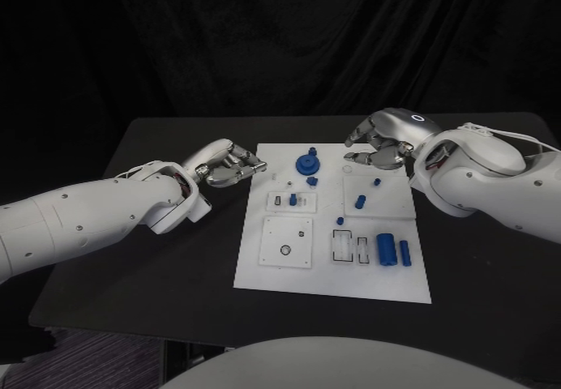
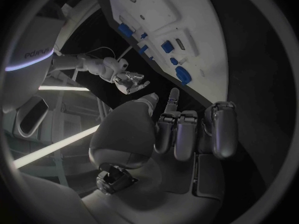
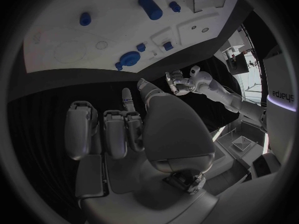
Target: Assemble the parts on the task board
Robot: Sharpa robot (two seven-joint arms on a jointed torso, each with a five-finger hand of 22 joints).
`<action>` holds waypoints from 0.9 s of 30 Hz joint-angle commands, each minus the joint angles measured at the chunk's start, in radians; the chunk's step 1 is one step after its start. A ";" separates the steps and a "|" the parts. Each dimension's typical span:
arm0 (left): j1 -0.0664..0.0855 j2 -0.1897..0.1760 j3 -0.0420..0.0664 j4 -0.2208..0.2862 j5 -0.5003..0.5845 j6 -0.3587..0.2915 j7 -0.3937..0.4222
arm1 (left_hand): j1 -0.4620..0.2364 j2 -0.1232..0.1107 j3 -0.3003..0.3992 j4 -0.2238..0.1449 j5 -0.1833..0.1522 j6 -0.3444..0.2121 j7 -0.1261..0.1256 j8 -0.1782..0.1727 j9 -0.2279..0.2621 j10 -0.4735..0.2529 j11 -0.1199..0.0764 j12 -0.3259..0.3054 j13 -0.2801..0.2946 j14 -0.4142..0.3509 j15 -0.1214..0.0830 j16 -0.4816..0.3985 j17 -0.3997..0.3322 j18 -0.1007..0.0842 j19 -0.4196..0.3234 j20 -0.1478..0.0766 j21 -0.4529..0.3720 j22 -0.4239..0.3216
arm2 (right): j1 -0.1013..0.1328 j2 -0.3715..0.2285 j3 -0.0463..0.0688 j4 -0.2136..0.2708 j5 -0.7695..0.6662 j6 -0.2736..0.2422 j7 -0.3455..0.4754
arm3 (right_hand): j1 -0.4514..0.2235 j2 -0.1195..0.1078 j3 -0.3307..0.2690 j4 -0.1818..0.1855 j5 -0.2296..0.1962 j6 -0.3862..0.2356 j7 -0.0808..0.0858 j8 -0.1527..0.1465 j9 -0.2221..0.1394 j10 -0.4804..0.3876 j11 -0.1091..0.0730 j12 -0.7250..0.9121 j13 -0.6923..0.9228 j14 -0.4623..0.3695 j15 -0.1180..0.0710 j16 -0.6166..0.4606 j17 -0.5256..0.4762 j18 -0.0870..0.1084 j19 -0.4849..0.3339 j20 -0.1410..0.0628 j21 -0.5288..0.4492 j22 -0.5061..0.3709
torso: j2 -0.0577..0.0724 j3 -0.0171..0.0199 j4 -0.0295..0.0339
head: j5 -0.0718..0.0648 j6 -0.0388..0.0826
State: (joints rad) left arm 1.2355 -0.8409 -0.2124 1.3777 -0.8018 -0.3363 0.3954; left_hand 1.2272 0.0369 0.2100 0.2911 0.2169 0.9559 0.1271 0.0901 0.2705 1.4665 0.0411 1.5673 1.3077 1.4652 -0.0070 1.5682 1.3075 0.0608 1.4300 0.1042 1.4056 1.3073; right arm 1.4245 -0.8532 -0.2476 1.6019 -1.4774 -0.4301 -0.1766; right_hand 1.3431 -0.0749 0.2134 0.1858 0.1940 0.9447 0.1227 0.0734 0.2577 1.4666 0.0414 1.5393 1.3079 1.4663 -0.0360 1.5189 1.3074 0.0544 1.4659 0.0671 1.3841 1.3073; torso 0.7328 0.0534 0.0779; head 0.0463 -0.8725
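A: Where does the task board [image 1: 333,275] lie?

B: In the middle of the black table [image 1: 152,267], its long side running from 12 to 6 o'clock in the head view. Blue parts sit on it: a round gear-like part [image 1: 307,164] near the far edge at about 12 o'clock, a small peg [image 1: 360,201] just right of centre, and two cylinders [image 1: 386,249] standing side by side toward 4 o'clock, the thinner cylinder [image 1: 404,252] on the outside.

A: And the left hand [image 1: 229,166]?

B: It hangs at the board's far left corner, around 10 o'clock, just off the edge. In its own wrist view the fingers [image 2: 177,134] are curled in toward the palm with nothing between them, so it is closed and empty.

A: The right hand [image 1: 380,147]?

B: At the far right corner, about 1 o'clock, over the board's edge. Its fingers [image 3: 115,132] are likewise folded in, holding nothing (the wrist view shows bare palm and dark table past them).

A: Does either hand touch a part?

B: No; both are apart from the blue pieces. The gear-like part lies between the two hands, nearer the board's far edge.
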 commanded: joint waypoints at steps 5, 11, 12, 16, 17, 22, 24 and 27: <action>0.002 -0.028 0.001 0.021 0.241 0.133 0.023 | 0.008 0.011 -0.025 0.001 0.020 -0.003 0.003 0.000 -0.011 0.104 0.009 0.004 0.263 0.106 0.011 0.003 0.263 -0.014 -0.008 0.008 -0.008 0.201 | -0.023 0.069 0.000 -0.050 -0.107 0.038 -0.081 | -0.009 -0.002 -0.013 -0.008 0.027 0.001 0.008 -0.003 -0.001 0.098 0.006 0.025 0.254 0.092 0.009 -0.003 0.202 -0.016 0.049 0.010 0.018 0.213 | 0.003 -0.0095 0.0103 | -0.022 0.000; 0.001 -0.045 0.001 0.035 0.253 0.136 0.018 | 0.042 0.008 -0.041 -0.007 0.037 -0.006 0.004 0.001 -0.019 0.104 0.012 0.004 0.263 0.106 0.013 0.003 0.263 -0.014 -0.007 0.011 -0.005 0.202 | -0.051 0.114 0.001 -0.086 -0.139 0.060 -0.107 | -0.019 -0.004 -0.022 -0.014 0.036 0.015 0.003 0.006 0.009 0.104 0.003 0.032 0.263 0.091 0.007 -0.006 0.198 -0.017 0.051 0.009 0.024 0.215 | 0.006 -0.0193 0.0218 | -0.044 0.000; 0.000 -0.047 0.001 0.037 0.254 0.138 0.013 | 0.064 0.004 -0.046 -0.015 0.038 -0.010 0.005 0.001 -0.023 0.104 0.013 0.004 0.263 0.106 0.014 0.003 0.263 -0.014 -0.007 0.012 -0.005 0.202 | -0.055 0.120 0.001 -0.090 -0.142 0.065 -0.110 | -0.023 -0.004 -0.025 -0.014 0.036 0.017 0.003 0.007 0.011 0.104 0.002 0.032 0.263 0.091 0.007 -0.006 0.198 -0.017 0.051 0.009 0.026 0.215 | 0.006 -0.0213 0.0233 | -0.047 0.000; 0.000 -0.059 0.001 0.048 0.255 0.142 -0.007 | 0.112 -0.004 -0.059 -0.034 0.048 -0.055 0.009 -0.007 -0.032 0.104 0.010 0.004 0.263 0.106 0.012 0.003 0.263 -0.011 -0.016 0.012 -0.015 0.198 | -0.066 0.133 0.001 -0.100 -0.147 0.071 -0.121 | -0.029 -0.006 -0.029 -0.014 0.034 0.017 0.002 0.008 0.014 0.104 0.001 0.032 0.263 0.090 0.006 -0.007 0.196 -0.017 0.051 0.009 0.025 0.215 | 0.010 -0.0320 0.0291 | -0.055 0.000; 0.000 -0.063 0.001 0.051 0.257 0.142 -0.012 | 0.138 -0.004 -0.060 -0.048 0.072 -0.079 0.012 -0.010 -0.035 0.104 0.011 0.004 0.263 0.106 0.012 0.003 0.263 -0.011 -0.017 0.011 -0.017 0.197 | -0.068 0.136 0.001 -0.101 -0.148 0.071 -0.123 | -0.029 -0.006 -0.029 -0.014 0.034 0.017 0.002 0.008 0.014 0.104 0.001 0.032 0.263 0.090 0.006 -0.007 0.196 -0.017 0.051 0.009 0.025 0.215 | 0.010 -0.0335 0.0297 | -0.056 0.000; 0.000 -0.076 0.001 0.062 0.311 0.157 -0.034 | 0.223 0.013 -0.067 -0.094 0.133 -0.236 0.023 0.054 -0.002 0.104 0.020 0.004 0.263 0.106 0.020 0.003 0.263 -0.007 -0.032 0.016 -0.030 0.192 | -0.074 0.145 0.001 -0.106 -0.150 0.076 -0.131 | -0.043 -0.009 -0.041 -0.015 0.018 0.009 0.002 0.006 0.023 0.104 0.001 0.032 0.263 0.089 0.006 -0.010 0.191 -0.017 0.050 0.008 0.027 0.215 | 0.013 -0.0408 0.0327 | -0.065 0.000; 0.000 -0.079 0.001 0.063 0.332 0.164 -0.037 | 0.241 0.014 -0.065 -0.108 0.158 -0.265 0.024 0.076 0.012 0.104 0.021 0.004 0.263 0.106 0.022 0.003 0.263 -0.007 -0.035 0.017 -0.032 0.192 | -0.075 0.147 0.001 -0.106 -0.150 0.078 -0.133 | -0.045 -0.009 -0.043 -0.015 0.015 0.008 0.002 0.007 0.025 0.104 0.001 0.032 0.263 0.089 0.006 -0.011 0.190 -0.017 0.050 0.008 0.027 0.215 | 0.014 -0.0429 0.0352 | -0.069 0.000; 0.000 -0.082 0.000 0.062 0.349 0.172 -0.038 | 0.260 0.013 -0.064 -0.122 0.178 -0.341 0.025 0.166 0.060 0.104 0.022 0.004 0.263 0.106 0.023 0.003 0.263 -0.006 -0.039 0.019 -0.033 0.191 | -0.077 0.150 0.001 -0.108 -0.151 0.080 -0.134 | -0.050 -0.008 -0.046 -0.014 0.010 0.005 0.002 0.007 0.029 0.104 0.002 0.032 0.263 0.089 0.006 -0.012 0.188 -0.017 0.050 0.008 0.026 0.214 | 0.016 -0.0450 0.0362 | -0.072 0.000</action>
State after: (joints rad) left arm 1.2352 -0.9226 -0.2127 1.4371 -0.5158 -0.1957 0.3652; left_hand 1.4776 0.0465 0.1454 0.1735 0.3926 0.6340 0.1514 0.2324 0.3185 1.4642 0.0583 1.5755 1.3113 1.4654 0.0076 1.5682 1.3075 0.0608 1.3991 0.1236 1.3770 1.3073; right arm 1.3507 -0.7043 -0.2477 1.4946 -1.6110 -0.3657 -0.2810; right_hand 1.3008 -0.0828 0.1737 0.1711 0.2095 0.9572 0.1245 0.0784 0.2857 1.4666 0.0413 1.5683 1.3078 1.4687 -0.0337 1.5100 1.3074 0.0544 1.4687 0.0699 1.4050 1.3073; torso 0.7465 0.0125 0.1113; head -0.0225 -0.8725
